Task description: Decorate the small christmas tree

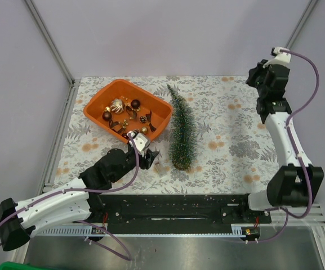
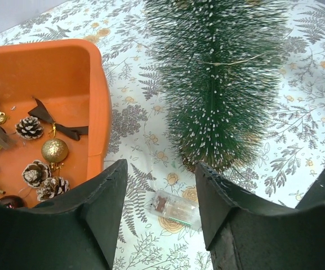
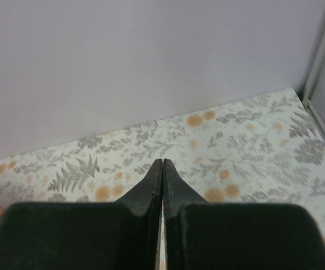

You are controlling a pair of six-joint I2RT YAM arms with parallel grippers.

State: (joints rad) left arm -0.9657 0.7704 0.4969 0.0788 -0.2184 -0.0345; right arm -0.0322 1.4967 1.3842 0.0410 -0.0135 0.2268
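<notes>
The small christmas tree (image 1: pixel 182 132) lies on its side on the floral cloth, tip pointing to the back and round base toward me; its frosted needles fill the top of the left wrist view (image 2: pixel 218 84). A small clear battery box (image 2: pixel 176 208) lies flat on the cloth just in front of the tree's base, with a thin wire leading from it. My left gripper (image 2: pixel 161 166) hangs open above that box, a finger on each side, touching nothing. My right gripper (image 3: pixel 162 161) is shut and empty, held high at the back right (image 1: pixel 255 76).
An orange tray (image 1: pixel 103 100) stands left of the tree, its wall (image 2: pixel 97 112) close to my left finger. It holds pine cones (image 2: pixel 30 128), a gold ball (image 2: pixel 54 150), brown balls and a dark ribbon bow (image 2: pixel 55 122). A metal frame edges the table.
</notes>
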